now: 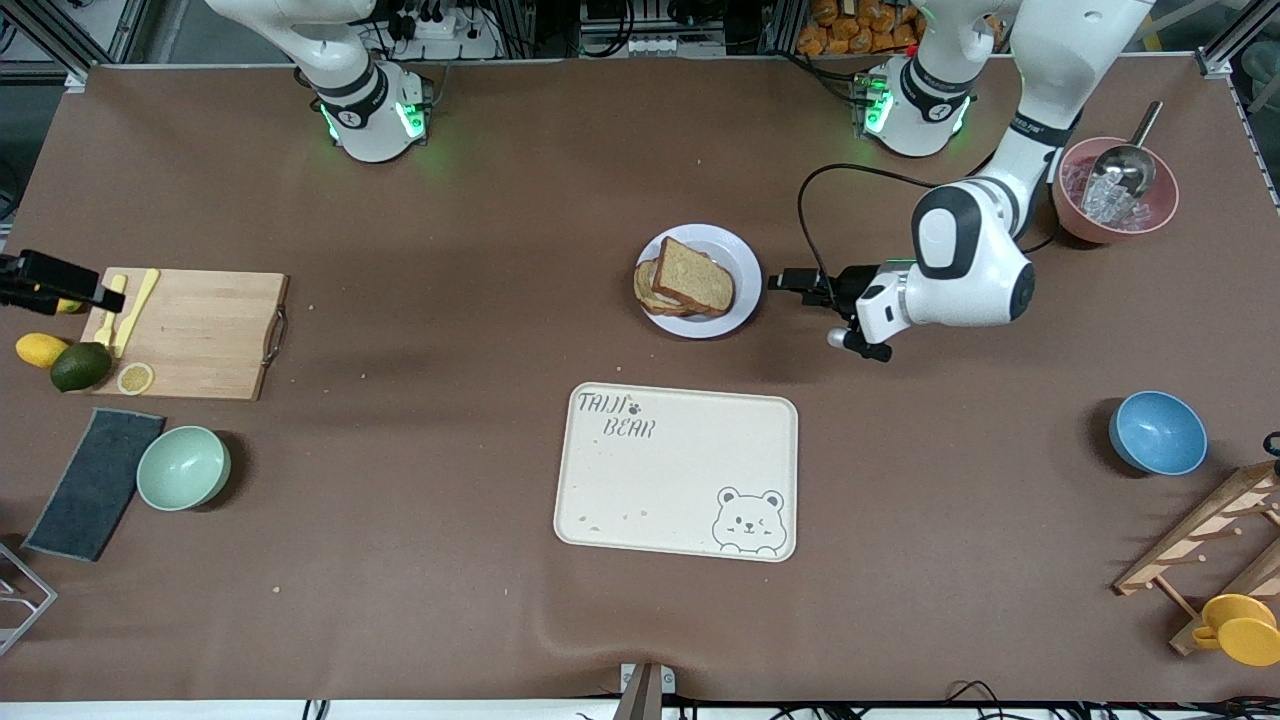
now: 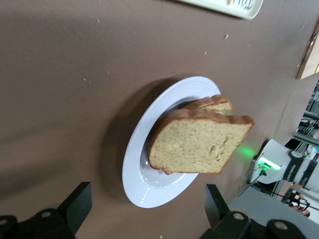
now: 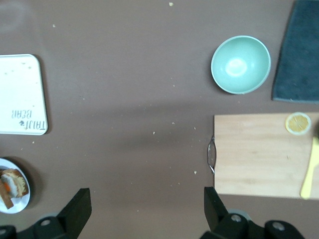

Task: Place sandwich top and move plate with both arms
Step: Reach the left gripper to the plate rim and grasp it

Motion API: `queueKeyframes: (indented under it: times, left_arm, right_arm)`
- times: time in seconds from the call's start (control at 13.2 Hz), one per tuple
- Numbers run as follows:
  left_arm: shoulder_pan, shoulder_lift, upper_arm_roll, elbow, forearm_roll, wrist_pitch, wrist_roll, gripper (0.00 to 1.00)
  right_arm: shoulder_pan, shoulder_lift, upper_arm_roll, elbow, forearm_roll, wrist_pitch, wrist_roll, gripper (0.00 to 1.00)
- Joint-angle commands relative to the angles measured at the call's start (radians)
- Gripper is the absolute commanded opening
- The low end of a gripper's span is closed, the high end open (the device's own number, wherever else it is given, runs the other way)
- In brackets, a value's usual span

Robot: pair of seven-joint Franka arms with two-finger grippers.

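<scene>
Brown wholewheat bread, the sandwich top [image 1: 694,274], lies on the stacked slices in the pale plate [image 1: 742,262], which sits on the counter [image 1: 480,250] farther from the front camera than the cream bear-print tray [image 1: 677,470]. From the left wrist view the sandwich top [image 2: 199,141] leans on the slice beneath it, one edge lifted clear of the plate [image 2: 138,162], and it lies ahead of the jaws, apart from them, with bare counter and plate rim between.

The left gripper [image 1: 786,281] is moving well above the counter, just beside the plate's rim on the side toward the left arm's end of the counter. Its jaws are spread wide and hold nothing; both dark fingers [image 2: 76,205] show at the edge of the left wrist view, touching neither bread nor plate.

The right gripper [image 1: 50,281] hangs over the wooden cutting board [image 1: 200,335] at the right arm's end, well apart from the plate, and that arm is moving. Its jaws are also spread and empty, the fingers [image 3: 77,209] framing bare counter in the right wrist view.

The lower slices are mostly hidden under the sandwich top, so their filling cannot be made out from the front. The right wrist view catches only part of the plate [image 3: 24,196], cut off at its edge. Most of the right arm is out of the front view.
</scene>
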Motion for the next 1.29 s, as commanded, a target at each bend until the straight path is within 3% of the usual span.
queueKeyframes:
  times: [0.0,0.15,0.23,0.61,0.83,0.91,0.99,1.06,1.14,1.21]
  left_arm:
    - [0.002,0.007,-0.010,-0.051,-0.099,0.033,0.129,1.00]
    - [-0.013,0.017,-0.011,-0.089,-0.196,0.050,0.224,1.00]
    - [-0.024,0.021,-0.011,-0.105,-0.225,0.078,0.264,1.00]
    - [-0.099,0.084,-0.011,-0.146,-0.475,0.168,0.494,1.00]
    - [-0.110,0.092,-0.011,-0.154,-0.563,0.168,0.565,1.00]
    - [-0.108,0.092,-0.011,-0.154,-0.563,0.168,0.567,0.78]
    - [-0.110,0.093,-0.013,-0.156,-0.564,0.168,0.576,0.39]
    - [-0.110,0.093,-0.015,-0.156,-0.563,0.170,0.591,0.13]
    - [-0.110,0.095,-0.015,-0.157,-0.564,0.170,0.601,0.02]
    - [-0.110,0.103,-0.015,-0.159,-0.564,0.170,0.602,0.00]
  right_arm:
    - [0.047,-0.102,0.006,-0.147,-0.057,0.077,0.073,1.00]
    - [0.058,-0.212,0.036,-0.321,-0.104,0.211,0.066,1.00]
    - [0.045,-0.213,0.064,-0.319,-0.111,0.214,0.069,1.00]
    - [0.005,-0.075,0.082,-0.121,-0.115,0.211,0.072,1.00]
    - [-0.071,-0.061,0.122,-0.110,-0.119,0.225,0.070,1.00]
    - [-0.073,-0.061,0.121,-0.094,-0.119,0.219,0.079,1.00]
    - [-0.073,-0.062,0.121,-0.092,-0.119,0.211,0.070,1.00]
    - [-0.064,-0.061,0.125,-0.089,-0.128,0.219,0.069,1.00]
    - [-0.044,-0.061,0.154,-0.080,-0.164,0.219,0.076,1.00]
    - [-0.041,-0.062,0.170,-0.077,-0.212,0.219,0.079,1.00]
